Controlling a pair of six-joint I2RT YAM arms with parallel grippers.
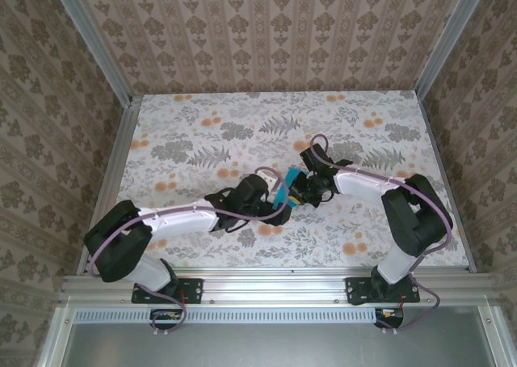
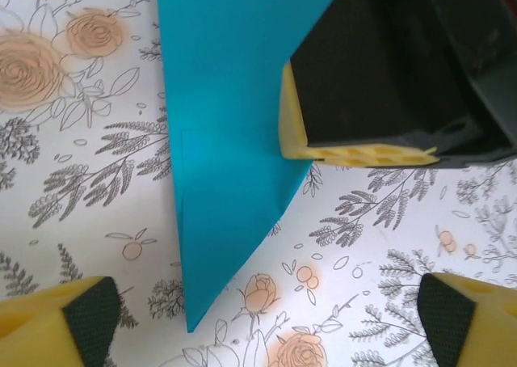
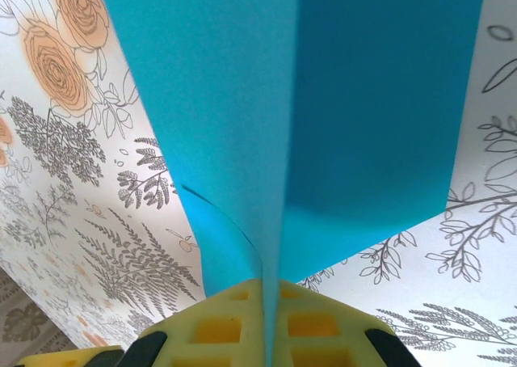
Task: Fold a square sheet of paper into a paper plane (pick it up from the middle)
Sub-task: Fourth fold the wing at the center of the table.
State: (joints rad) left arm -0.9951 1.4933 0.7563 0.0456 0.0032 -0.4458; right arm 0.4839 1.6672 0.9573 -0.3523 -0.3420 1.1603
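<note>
The paper plane (image 1: 283, 191) rests near the middle of the table (image 1: 202, 132), with the left gripper (image 1: 272, 191) at its 9 o'clock and the right gripper (image 1: 300, 189) at its 3 o'clock.

Left wrist: the plane (image 2: 230, 116) points its nose to 6 o'clock. The right gripper (image 2: 359, 150) bites its edge from 2 o'clock, and the left gripper (image 2: 266, 326) has its jaws spread wide, touching nothing.

Right wrist: the right gripper (image 3: 271, 318) is pressed together on the centre crease, and the plane (image 3: 323, 100) fans out toward 12 o'clock.

The folding looks nearly finished (a judgement). The next move is for the right gripper to let go of the crease.
</note>
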